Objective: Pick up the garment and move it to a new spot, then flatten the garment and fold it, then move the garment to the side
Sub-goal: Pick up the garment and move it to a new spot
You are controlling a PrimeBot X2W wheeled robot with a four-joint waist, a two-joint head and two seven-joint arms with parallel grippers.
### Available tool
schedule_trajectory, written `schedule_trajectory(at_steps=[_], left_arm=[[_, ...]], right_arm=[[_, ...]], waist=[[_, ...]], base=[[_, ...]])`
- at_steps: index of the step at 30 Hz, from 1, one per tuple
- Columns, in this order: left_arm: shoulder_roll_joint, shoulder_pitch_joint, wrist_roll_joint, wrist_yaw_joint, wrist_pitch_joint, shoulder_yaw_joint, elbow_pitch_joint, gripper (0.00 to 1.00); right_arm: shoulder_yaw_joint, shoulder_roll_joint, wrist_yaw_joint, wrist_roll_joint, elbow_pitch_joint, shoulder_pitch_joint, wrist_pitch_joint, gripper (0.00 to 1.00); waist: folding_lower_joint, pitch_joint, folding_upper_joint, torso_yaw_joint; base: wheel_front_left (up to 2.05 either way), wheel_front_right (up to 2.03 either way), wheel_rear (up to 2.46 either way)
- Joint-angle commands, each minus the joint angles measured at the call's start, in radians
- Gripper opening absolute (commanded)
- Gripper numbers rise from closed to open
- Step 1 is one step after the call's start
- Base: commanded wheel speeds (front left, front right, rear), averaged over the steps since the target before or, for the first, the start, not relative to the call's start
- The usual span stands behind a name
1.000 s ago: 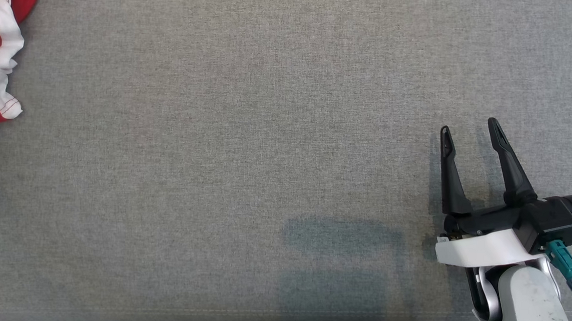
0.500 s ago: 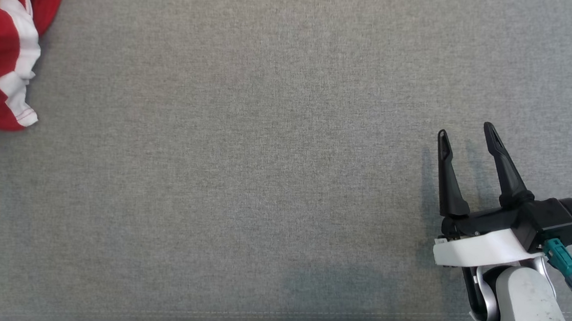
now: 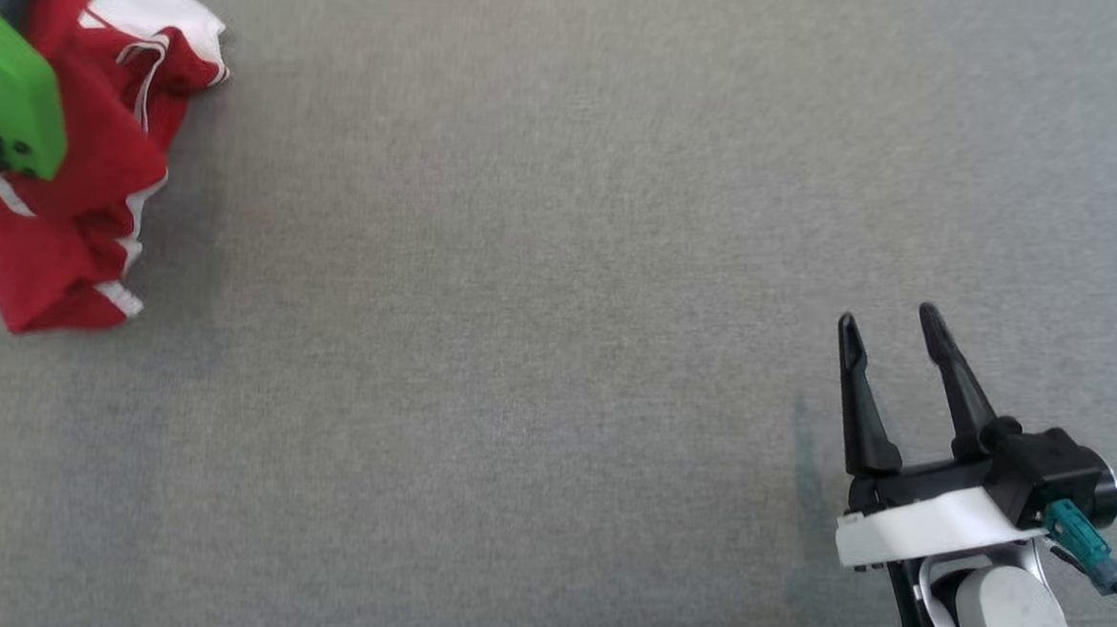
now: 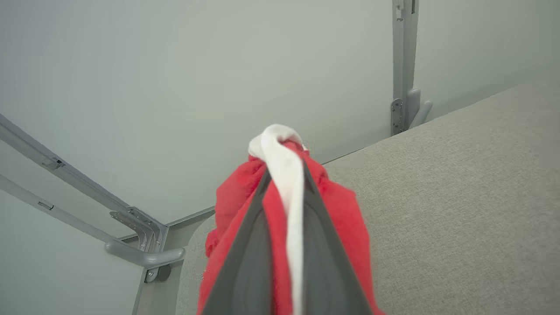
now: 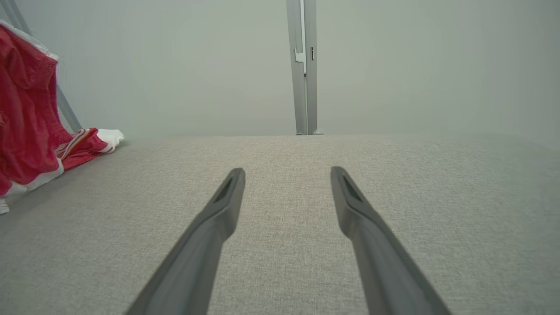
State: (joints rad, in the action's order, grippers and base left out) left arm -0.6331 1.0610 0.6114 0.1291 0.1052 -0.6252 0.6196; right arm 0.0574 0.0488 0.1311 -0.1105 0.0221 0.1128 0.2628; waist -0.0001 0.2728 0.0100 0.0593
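Left pincer [image 4: 285, 168] is clamped tight on a bunch of the red-and-white garment [image 3: 87, 193], with a white strip squeezed up between its fingers. Right pincer [image 3: 886, 316] has its fingers spread wide and holds nothing. It sits over the grey fabric counter [image 3: 518, 350] at the near right, well apart from the cloth. Behind the counter there's a pale wall and a grey metal post [image 5: 302, 65]. The garment's at the far left, all crumpled, hanging from the left pincer with its lower folds lying on the counter. Its long axis runs roughly near-to-far in the head view, can't tell which end is which.
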Motion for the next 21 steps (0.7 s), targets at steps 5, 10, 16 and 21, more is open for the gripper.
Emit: schedule_trajectory(at_steps=[5,10,16,21], left_arm=[[-0.048,0.008,0.088,0.001,0.009,-0.154,-0.142,0.0],[-0.057,0.044,0.156,0.0,-0.003,-0.268,-0.247,0.0],[-0.033,0.097,0.232,-0.001,-0.03,-0.383,-0.333,0.0],[0.008,0.103,0.289,-0.001,-0.065,-0.473,-0.351,0.0]], right_arm=[[-0.015,0.003,-0.001,-0.014,0.012,-0.055,0.004,1.0],[-0.024,0.003,-0.001,-0.011,0.017,-0.085,0.004,1.0],[-0.02,0.003,-0.001,-0.015,0.015,-0.09,0.004,1.0],[-0.013,0.003,-0.001,-0.027,0.008,-0.079,0.004,1.0]], waist=[[0.0001,-0.163,-0.01,-0.116],[0.0001,-0.196,-0.01,-0.175],[0.0001,-0.197,-0.01,-0.244],[0.0001,-0.168,-0.01,-0.291]], base=[[0.0,0.0,0.0],[0.0,0.0,0.0],[0.0,0.0,0.0],[0.0,0.0,0.0]])
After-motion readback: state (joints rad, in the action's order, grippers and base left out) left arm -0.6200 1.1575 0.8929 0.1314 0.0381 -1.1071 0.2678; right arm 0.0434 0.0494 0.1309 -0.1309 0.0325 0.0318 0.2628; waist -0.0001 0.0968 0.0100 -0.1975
